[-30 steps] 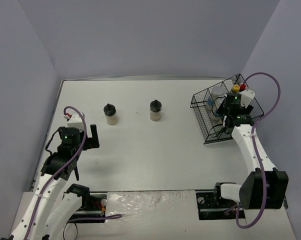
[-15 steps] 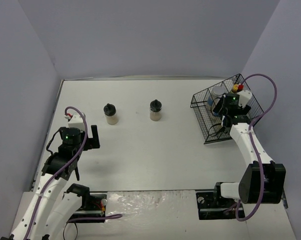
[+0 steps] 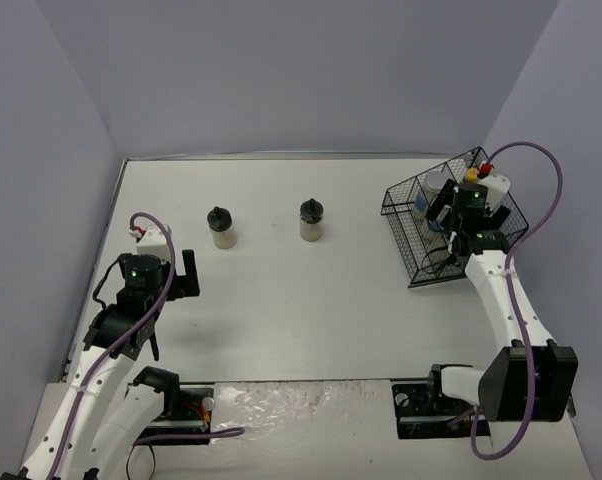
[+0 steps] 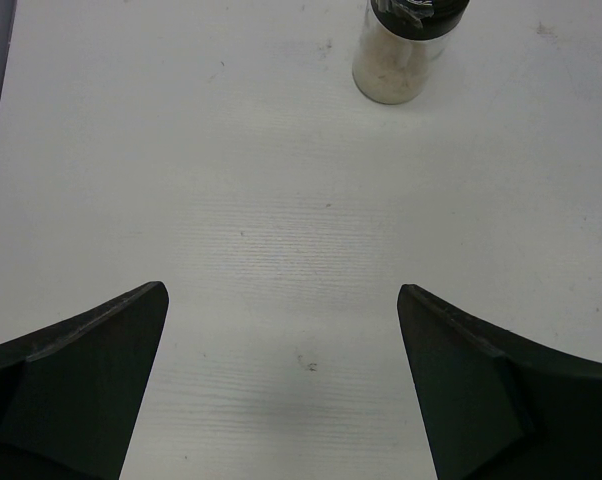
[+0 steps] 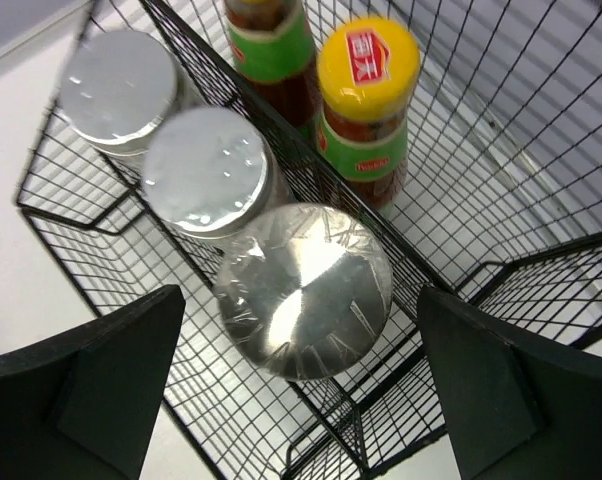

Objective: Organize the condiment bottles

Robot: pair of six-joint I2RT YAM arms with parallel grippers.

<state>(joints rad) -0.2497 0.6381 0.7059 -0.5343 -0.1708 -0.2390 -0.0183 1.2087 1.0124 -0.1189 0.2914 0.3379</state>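
Two black-lidded beige jars [image 3: 220,228] [image 3: 312,221] stand on the open table. The left one shows in the left wrist view as a jar [image 4: 406,50] well ahead of my open, empty left gripper [image 4: 281,295] [image 3: 147,276]. My right gripper [image 5: 299,295] [image 3: 470,213] hangs open over the black wire basket [image 3: 409,190]. A silver-lidded shaker [image 5: 304,288] stands free between its fingers. Two more silver-lidded shakers [image 5: 206,170] [image 5: 119,85] stand in line beyond it. In the neighbouring compartment are a dark sauce bottle with a yellow cap [image 5: 368,70] and a second sauce bottle [image 5: 271,40], its cap cut off by the frame.
The basket's wire walls and a divider [image 5: 281,150] surround the right gripper's fingers closely. Purple walls border the table at the left, back and right. Both arm bases sit at the near edge.
The right gripper's jaws have spread wide, letting go of the nearest silver-lidded shaker inside the basket. The left arm has not moved.
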